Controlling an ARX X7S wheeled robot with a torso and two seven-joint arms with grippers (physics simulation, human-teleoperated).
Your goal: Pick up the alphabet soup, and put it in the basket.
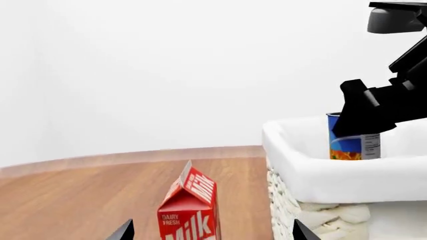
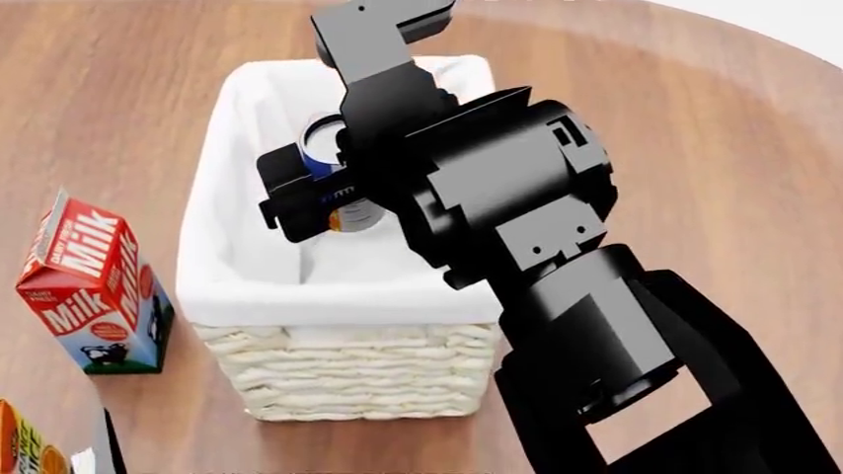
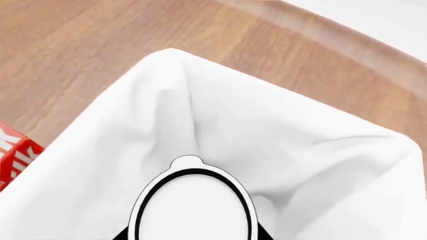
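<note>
The alphabet soup (image 2: pixel 320 146), a small can with a blue label and orange bottom, is held up in the mouth of the basket (image 2: pixel 237 296), a cream wicker basket with a white cloth liner. My right gripper (image 2: pixel 316 193) is shut on the can's sides, reaching down into the basket. The left wrist view shows the can (image 1: pixel 353 145) behind the liner rim (image 1: pixel 313 175), with its base hidden. In the right wrist view its pale top (image 3: pixel 193 210) fills the space between the fingers of the right gripper (image 3: pixel 193 235). My left gripper (image 1: pixel 213 235) is open, low over the table beside the basket.
A red milk carton (image 2: pixel 93 286) stands upright left of the basket, and in the left wrist view this carton (image 1: pixel 190 210) is straight ahead between the fingertips. An orange carton (image 2: pixel 20 439) shows at the lower left corner. The round wooden table (image 2: pixel 685 118) extends right.
</note>
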